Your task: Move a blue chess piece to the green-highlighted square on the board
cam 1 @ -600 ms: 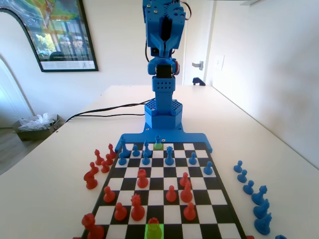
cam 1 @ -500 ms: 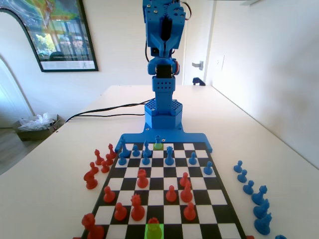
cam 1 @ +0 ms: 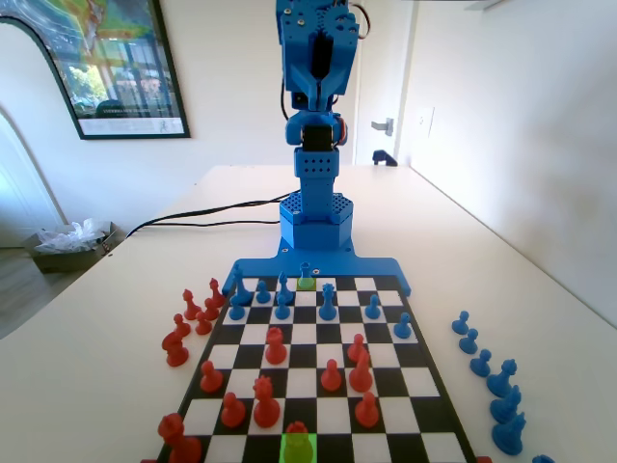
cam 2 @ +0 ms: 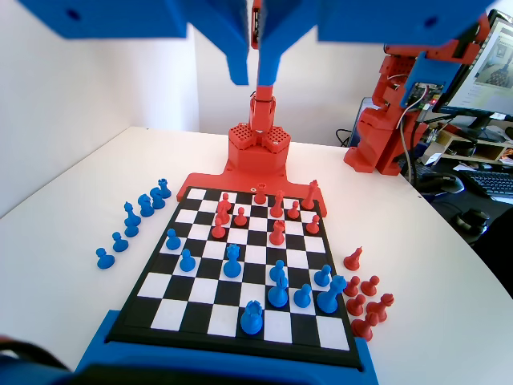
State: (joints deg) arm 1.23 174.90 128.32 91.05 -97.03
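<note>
The blue chess piece [cam 1: 305, 271] stands at the board's far end in the fixed view, on the duller olive-green square [cam 1: 307, 284] just below the arm's base. In the wrist view this piece [cam 2: 252, 318] is in the nearest row. The green-highlighted square [cam 1: 297, 449] is bright lime in the nearest row of the board [cam 1: 424, 391], and a red piece [cam 1: 296, 428] stands on it. My gripper [cam 1: 321, 66] is raised high above the arm's base, far from every piece. In the wrist view its jaws [cam 2: 255, 72] hang together with nothing between them.
Several blue pieces [cam 1: 487, 371] lie off the board on the right in the fixed view, and several red pieces [cam 1: 188, 323] on the left. Red and blue pieces crowd the middle rows. A black cable [cam 1: 193, 217] runs across the table behind the board.
</note>
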